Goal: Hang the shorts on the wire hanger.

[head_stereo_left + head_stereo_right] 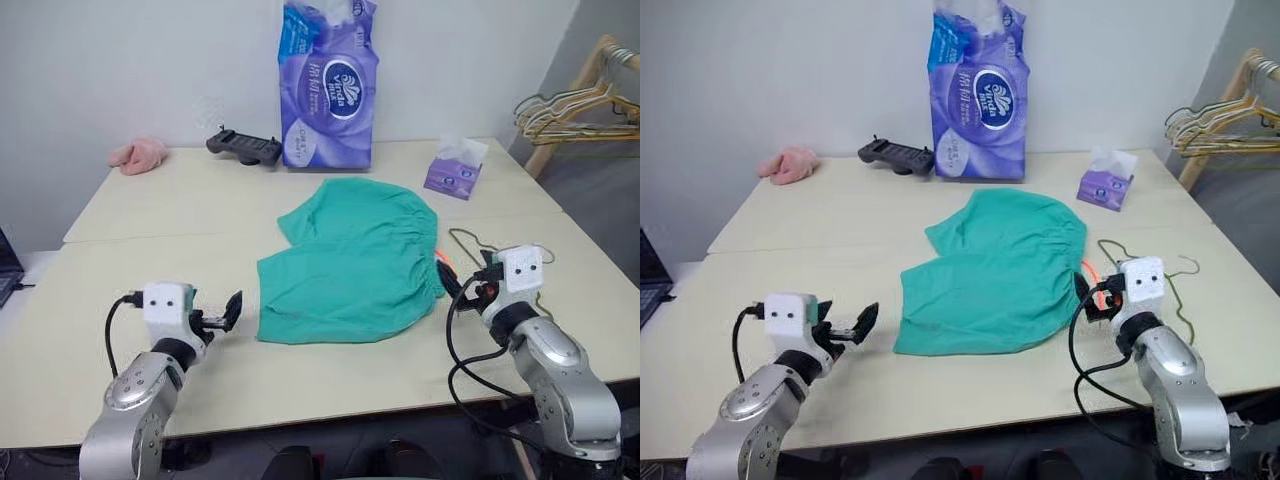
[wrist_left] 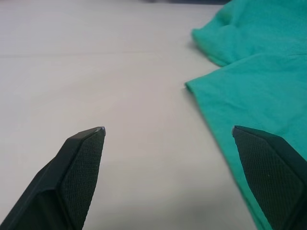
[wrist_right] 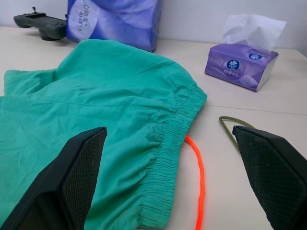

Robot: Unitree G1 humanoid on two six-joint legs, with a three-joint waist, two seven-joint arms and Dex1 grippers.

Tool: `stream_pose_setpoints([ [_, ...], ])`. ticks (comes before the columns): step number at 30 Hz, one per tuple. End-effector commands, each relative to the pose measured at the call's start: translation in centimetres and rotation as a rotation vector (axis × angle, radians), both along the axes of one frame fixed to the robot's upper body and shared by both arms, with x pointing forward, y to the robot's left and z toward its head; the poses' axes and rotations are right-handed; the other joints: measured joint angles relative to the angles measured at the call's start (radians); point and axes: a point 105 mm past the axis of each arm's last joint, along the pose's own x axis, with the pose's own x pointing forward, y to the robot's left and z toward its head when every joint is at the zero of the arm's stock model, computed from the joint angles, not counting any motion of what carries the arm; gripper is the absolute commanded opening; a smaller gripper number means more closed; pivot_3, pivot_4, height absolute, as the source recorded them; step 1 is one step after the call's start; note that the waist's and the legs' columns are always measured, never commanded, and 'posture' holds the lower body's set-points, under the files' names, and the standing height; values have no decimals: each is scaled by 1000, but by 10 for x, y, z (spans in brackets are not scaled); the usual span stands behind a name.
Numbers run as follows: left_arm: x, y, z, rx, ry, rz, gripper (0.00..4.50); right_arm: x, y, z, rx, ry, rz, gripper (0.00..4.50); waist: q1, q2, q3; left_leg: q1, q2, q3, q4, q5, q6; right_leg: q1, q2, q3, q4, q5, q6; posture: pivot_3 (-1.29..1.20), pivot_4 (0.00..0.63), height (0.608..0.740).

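Left eye view, sweeping across from the left: a small pink fluffy cloth [image 1: 139,155] sits at the far left edge of the table [image 1: 150,215], near the wall. Closer in, the left gripper [image 1: 232,312] hovers low over the table, fingers spread wide with nothing between them, just beside the leg hem of the shorts [image 1: 352,262]. Further back, a black controller [image 1: 243,147] lies next to a tall purple tissue pack [image 1: 328,82] standing upright. The teal shorts lie flat mid-table, gathered waistband on the right side. An orange cord [image 3: 197,182] peeks out from under that waistband. The right gripper [image 1: 1088,297] is spread wide too, empty, right at the waistband. The wire hanger [image 1: 1160,272] lies on the table just beside it. Behind, a small purple tissue box [image 1: 454,170]; far right, a cluster of hangers [image 1: 575,110] on a wooden rack.
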Motion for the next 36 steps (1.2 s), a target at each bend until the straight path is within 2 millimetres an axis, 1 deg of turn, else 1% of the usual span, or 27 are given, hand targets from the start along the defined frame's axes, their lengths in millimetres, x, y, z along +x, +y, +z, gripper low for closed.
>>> stream_pose_setpoints([
  [1, 3, 1, 15, 50, -72, 32, 4500, -1, 2, 10, -37, -60, -19, 4476, 4, 0, 0, 0, 0, 0, 0, 0, 0, 0, 0, 0, 0, 0, 0, 142, 12, 740],
  [4, 13, 6, 22, 74, -115, 66, 4500, 0, 3, 11, -41, -73, -12, 4476, 7, 0, -2, 1, 0, 0, 0, 0, 0, 0, 0, 0, 0, 0, 0, 134, 6, 740],
  [7, 20, 9, 29, 99, -140, 52, 4500, 1, 4, 13, -45, -86, -3, 4476, 7, 1, -4, 1, 0, 0, 1, 0, 0, 1, 1, -1, 1, -3, 4, 130, 4, 740],
  [13, 23, 9, 30, 104, -142, 33, 4500, -1, 7, 15, -48, -96, 14, 4476, 1, 0, -7, 4, 0, 1, 1, 1, 0, 3, 2, 1, 1, -3, 4, 118, 6, 740],
  [16, 24, 4, 31, 102, -144, 10, 4500, -2, 6, 15, -58, -93, 21, 4476, 1, 0, -7, 4, 0, 1, 1, 1, 0, 3, 2, 1, 1, -3, 4, 113, 9, 740],
  [18, 25, -1, 30, 122, -140, -18, 4500, -3, 5, 13, -59, -84, 26, 4476, 1, 0, -7, 4, 0, 1, 1, 1, 0, 3, 2, 1, 1, -1, 0, 113, 9, 740],
  [20, 26, -8, 29, 137, -127, -75, 4500, -3, 8, 11, -77, -70, 71, 4476, 0, 0, -7, 4, 0, 1, 1, 1, 0, 3, 2, 1, 1, -1, 0, 109, 11, 740],
  [23, 25, -32, 35, 216, -139, -292, 4500, -7, 19, 6, -188, -42, 280, 4476, -6, 0, -7, 4, 0, 1, 1, 1, 0, 3, 2, 1, 1, -2, 2, 99, 15, 740],
  [24, 22, -49, 38, 257, -136, -470, 4500, -13, 26, 2, -284, -30, 459, 4476, -8, 0, -7, 4, 0, 1, 1, 1, 0, 3, 2, 1, 1, -2, 3, 88, 15, 740],
  [25, 15, -61, 36, 318, -118, -632, 4500, -19, 28, -5, -381, -6, 617, 4476, -16, 0, -6, 4, 1, 1, 1, 1, 0, 4, 2, 1, 1, -3, 3, 87, 15, 740],
  [26, 8, -69, 32, 353, -86, -765, 4500, -25, 28, -12, -456, 30, 752, 4476, -17, 1, -4, 4, 1, 2, 2, 1, 0, 4, 3, 1, 2, -3, 3, 85, 16, 740],
  [27, 3, -73, 28, 370, -56, -856, 4500, -28, 26, -17, -528, 48, 848, 4476, -20, 1, -4, 5, 0, 2, 2, 1, 1, 5, 4, 1, 0, -4, 3, 85, 16, 740],
  [29, -2, -75, 21, 393, -10, -986, 4500, -23, 21, -27, -627, 63, 968, 4476, -25, 1, -4, 6, 0, 4, 2, 1, 2, 6, 4, 2, 0, -7, -3, 82, 18, 740],
  [31, 0, -74, 17, 402, 25, -1040, 4500, -17, 20, -32, -675, 65, 1026, 4476, -33, 1, -4, 6, 1, 5, 2, 1, 2, 7, 5, 2, 0, -7, -3, 83, 21, 740],
  [34, 1, -72, 3, 455, 104, -1145, 4500, -6, 24, -42, -759, 49, 1113, 4476, -46, 1, -4, 6, 3, 5, 1, 1, 2, 6, 7, 3, 2, -4, 0, 81, 26, 740],
  [36, 5, -70, -4, 517, 125, -1185, 4500, 3, 29, -45, -789, 31, 1138, 4476, -48, 1, -4, 6, 4, 5, 1, 1, 1, 5, 8, 3, 2, -3, -1, 81, 26, 740],
])
